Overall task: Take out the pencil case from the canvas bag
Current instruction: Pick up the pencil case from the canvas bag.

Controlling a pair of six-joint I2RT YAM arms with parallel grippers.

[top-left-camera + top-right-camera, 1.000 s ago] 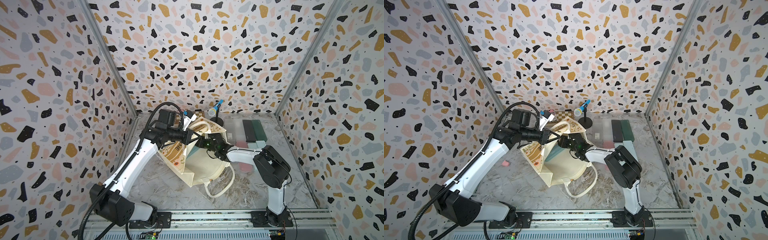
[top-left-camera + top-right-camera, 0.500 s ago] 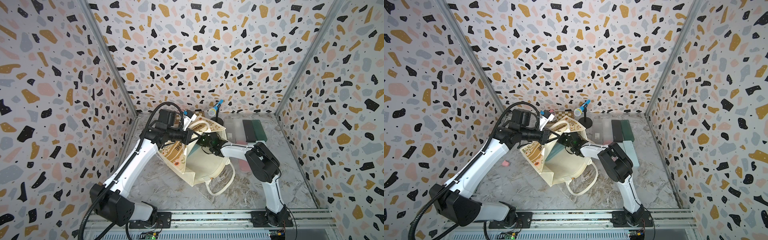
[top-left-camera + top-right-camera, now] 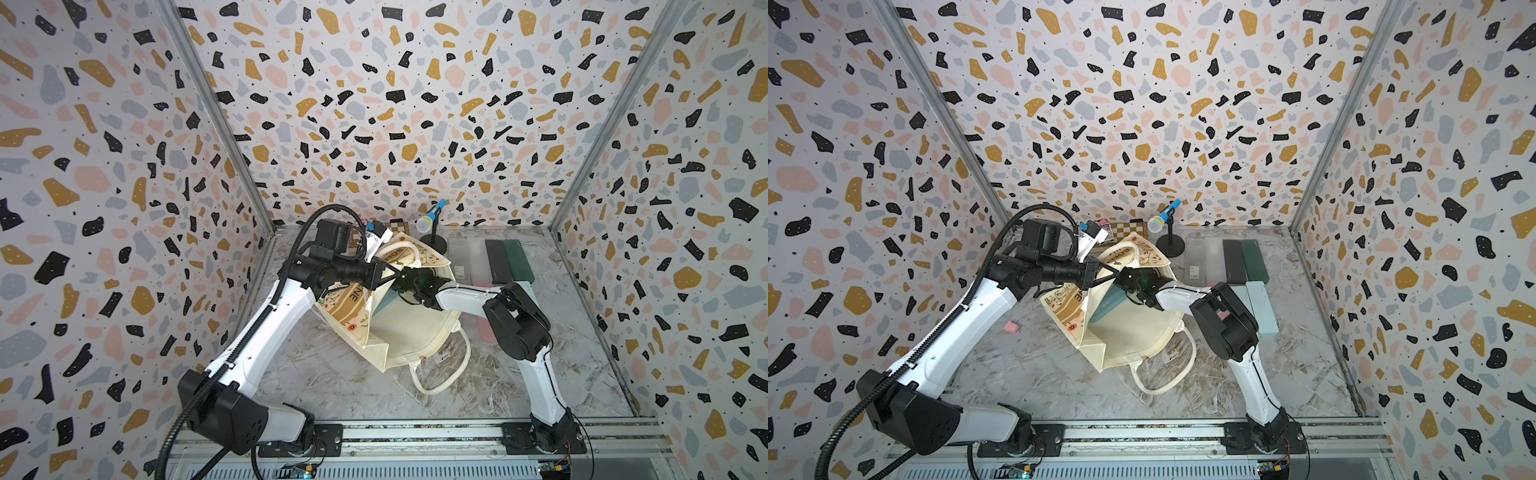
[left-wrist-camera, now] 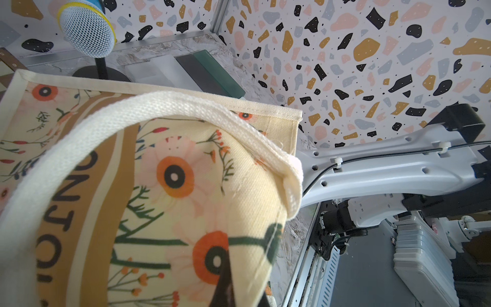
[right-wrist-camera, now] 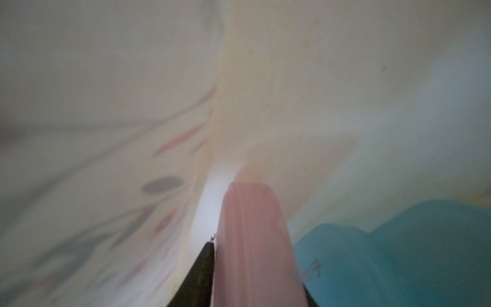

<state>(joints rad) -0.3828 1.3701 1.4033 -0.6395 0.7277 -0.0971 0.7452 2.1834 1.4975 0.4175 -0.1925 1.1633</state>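
Inside speckled walls (image 3: 374,104), left gripper (image 3: 385,273) pinches the canvas bag (image 3: 415,332) open; right gripper (image 5: 256,271) just squeezed the pink pencil case (image 5: 252,212), ready to pull.

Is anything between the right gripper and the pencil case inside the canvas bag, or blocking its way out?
Nothing visible. The pink pencil case lies between the fingers of the right gripper; a teal item lies beside it, not across. The left gripper holds the mouth of the canvas bag open, so the way out looks free.

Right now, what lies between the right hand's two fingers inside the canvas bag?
A pink pencil case fills that gap; only the right wrist view shows it.
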